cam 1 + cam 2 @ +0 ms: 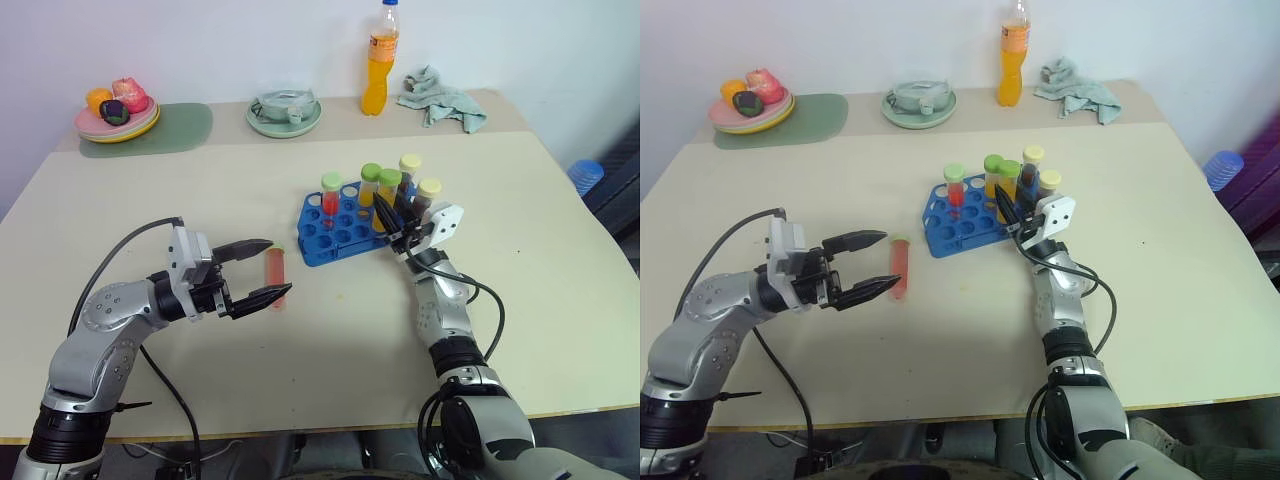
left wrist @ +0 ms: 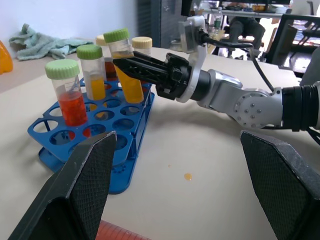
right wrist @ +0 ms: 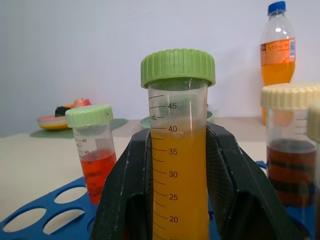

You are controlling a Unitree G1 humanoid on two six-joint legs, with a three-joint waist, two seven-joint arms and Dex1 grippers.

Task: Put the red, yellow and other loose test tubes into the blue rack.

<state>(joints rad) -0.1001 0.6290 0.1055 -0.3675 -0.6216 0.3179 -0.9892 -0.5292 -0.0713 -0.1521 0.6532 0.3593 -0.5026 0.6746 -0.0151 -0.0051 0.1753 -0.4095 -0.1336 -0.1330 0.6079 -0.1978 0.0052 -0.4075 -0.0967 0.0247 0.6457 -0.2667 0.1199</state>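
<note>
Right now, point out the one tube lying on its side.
The red-filled tube flat on the table, between the left hand's open fingers. Every other tube stands upright at the blue rack.

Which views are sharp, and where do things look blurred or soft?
Left wrist view: the left gripper fingers are soft and close, while the blue rack is sharp. Right wrist view: the yellow tube is crisp, the orange bottle behind is softer. Eye views: even light, faint shadows.

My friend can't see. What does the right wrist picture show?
The right pincer grips a green-capped tube of yellow liquid over the blue rack. A tube of red liquid stands in the rack, with an orange drink bottle behind.
</note>
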